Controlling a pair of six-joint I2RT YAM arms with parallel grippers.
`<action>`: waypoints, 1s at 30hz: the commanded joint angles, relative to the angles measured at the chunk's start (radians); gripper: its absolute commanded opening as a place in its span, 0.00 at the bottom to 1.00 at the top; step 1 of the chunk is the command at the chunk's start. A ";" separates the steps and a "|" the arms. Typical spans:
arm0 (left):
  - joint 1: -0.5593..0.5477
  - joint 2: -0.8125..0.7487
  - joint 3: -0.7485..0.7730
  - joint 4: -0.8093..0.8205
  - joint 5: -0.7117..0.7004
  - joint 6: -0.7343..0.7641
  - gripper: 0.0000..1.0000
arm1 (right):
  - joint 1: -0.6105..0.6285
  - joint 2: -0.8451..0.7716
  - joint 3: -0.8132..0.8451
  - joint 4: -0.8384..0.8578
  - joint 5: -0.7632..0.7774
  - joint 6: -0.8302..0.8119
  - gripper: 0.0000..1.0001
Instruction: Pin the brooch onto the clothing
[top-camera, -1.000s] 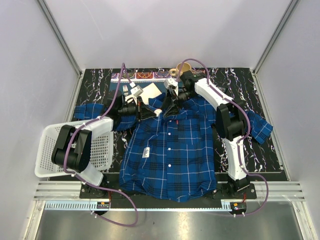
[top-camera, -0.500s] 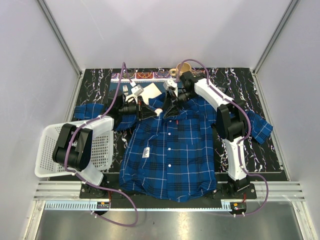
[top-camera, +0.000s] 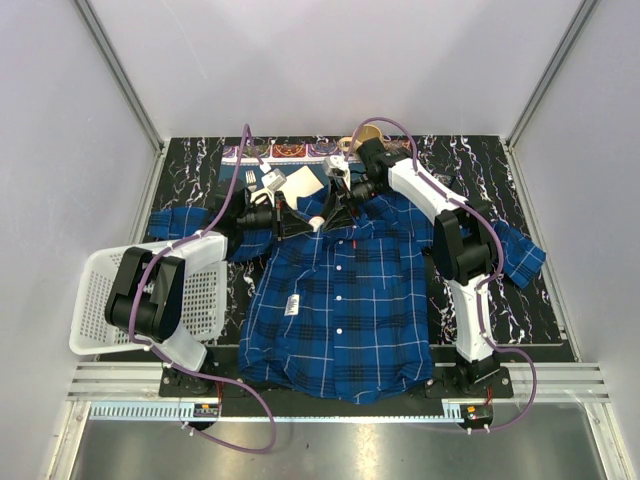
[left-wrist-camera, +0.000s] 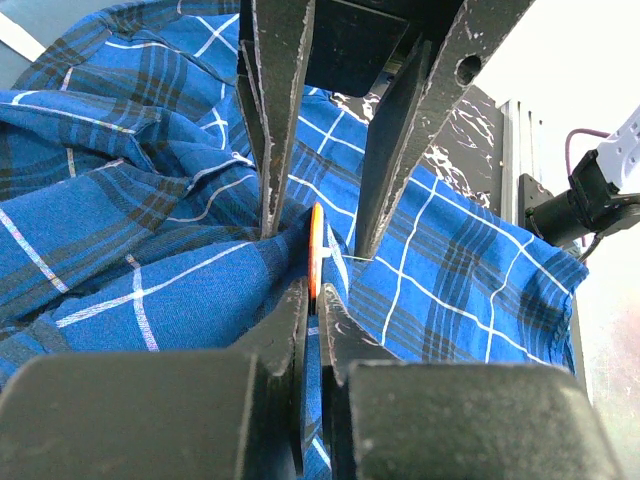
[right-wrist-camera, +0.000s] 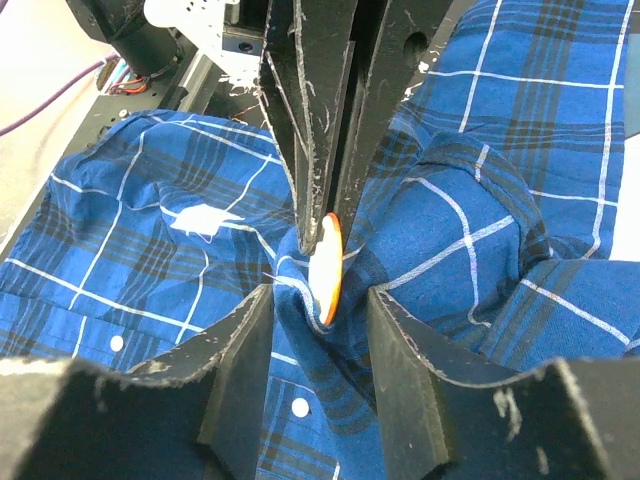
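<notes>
- The brooch is a thin round disc with an orange rim and a pale face. It stands on edge against a raised fold of the clothing near the collar.
- The left gripper has its black fingers pressed almost together, pinching the lower edge of the brooch. The disc sticks out just past the fingertips.
- The right gripper is spread. One scuffed black finger sits on each side of the fold and the brooch, which lies between the tips. I cannot tell whether those fingers touch the cloth.
- The two grippers meet tip to tip from opposite sides.
- The clothing is soft woven plaid in bright blue and dark navy with thin white lines and small white buttons. It is bunched into ridges under the grippers and lies flatter toward the arm bases, spread on the tabletop, which is black with white marble veining.
- A white tag lies on the shirt front, on the base side of the left gripper.
- A white plastic lattice basket sits well to the outer side of the left gripper. The left arm crosses over it, and nothing in it can be made out.
- A tan cup-like thing stands just beyond the right gripper's wrist, with its inside hidden.
</notes>
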 joint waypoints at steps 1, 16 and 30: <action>0.002 0.003 0.033 0.061 0.004 0.004 0.00 | 0.014 -0.077 -0.003 0.045 -0.003 0.051 0.49; 0.002 0.005 0.031 0.068 -0.002 -0.017 0.00 | 0.021 -0.164 -0.162 0.302 0.049 0.206 0.53; 0.002 0.006 0.034 0.062 -0.001 -0.017 0.00 | 0.029 -0.180 -0.190 0.429 0.093 0.307 0.42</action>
